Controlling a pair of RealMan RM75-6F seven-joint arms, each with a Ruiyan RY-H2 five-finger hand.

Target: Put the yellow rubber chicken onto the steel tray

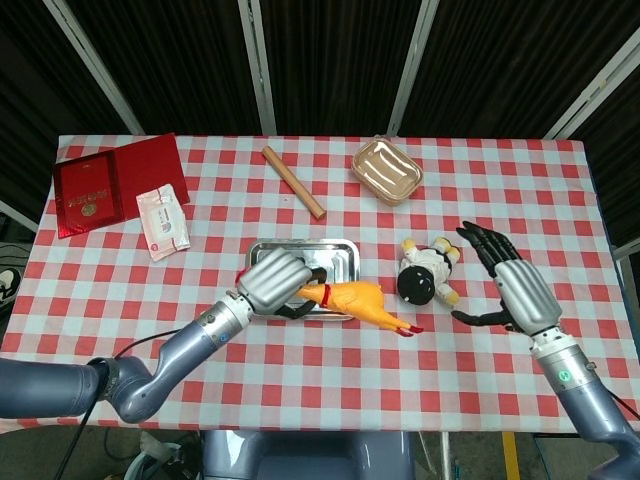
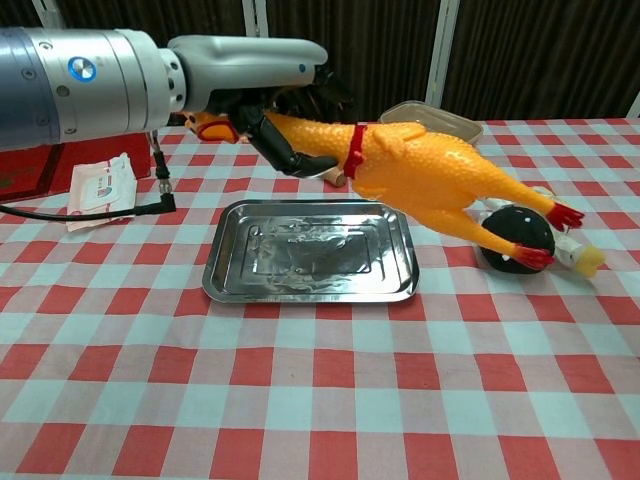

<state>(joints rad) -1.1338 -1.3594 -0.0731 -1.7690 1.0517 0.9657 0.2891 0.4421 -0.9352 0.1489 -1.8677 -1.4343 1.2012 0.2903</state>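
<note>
The left hand (image 1: 272,281) grasps the yellow rubber chicken (image 2: 420,175) by its neck above the steel tray (image 2: 310,252); the right hand (image 1: 512,287), fingers released and spread, hangs well right of the tray.

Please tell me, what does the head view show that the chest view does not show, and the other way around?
Only the head view shows the right robot hand, open and apart from the toys, and the red booklet whole. Only the chest view shows that the yellow rubber chicken hangs in the air above the steel tray, not touching it. Both show the left robot hand holding the chicken's neck, the tray, and the black and white doll.
</note>
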